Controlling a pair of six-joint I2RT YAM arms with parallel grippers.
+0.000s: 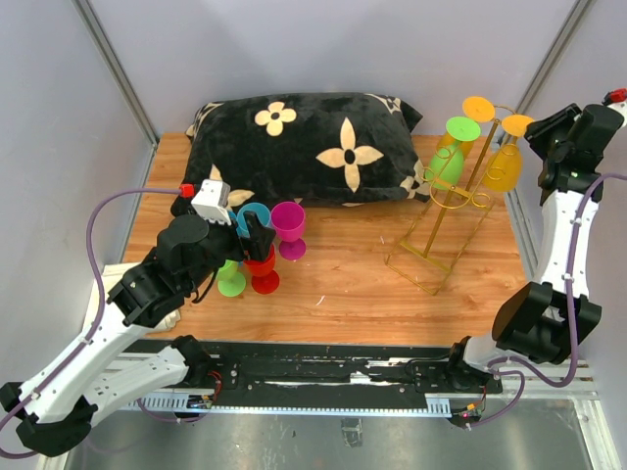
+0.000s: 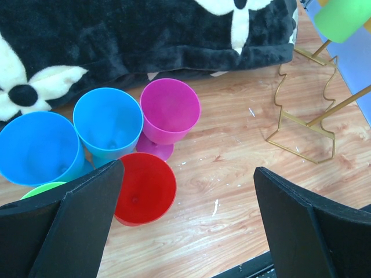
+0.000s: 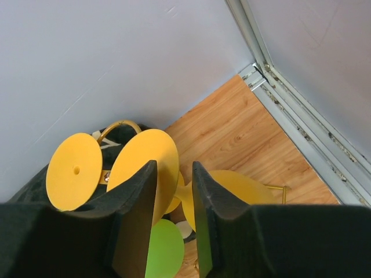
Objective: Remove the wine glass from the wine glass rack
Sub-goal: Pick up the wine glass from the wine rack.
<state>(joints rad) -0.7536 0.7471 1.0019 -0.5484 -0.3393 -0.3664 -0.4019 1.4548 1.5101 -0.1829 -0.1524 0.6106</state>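
1. I saw the wine glass rack (image 1: pixel 460 196) standing far right, with the yellow wine glass (image 3: pixel 232 185) hung on it.
2. The right gripper (image 3: pixel 174 168) had its fingers narrowly apart at the glass's stem; I couldn't tell if it gripped.
3. The left gripper (image 2: pixel 188 174) gaped wide and empty over the red cup (image 2: pixel 145 188), near left.

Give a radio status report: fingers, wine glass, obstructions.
Left fingers open. Right fingers straddling yellow wine glass stem, grip unconfirmed. Hangs on rack; green glass adjacent.
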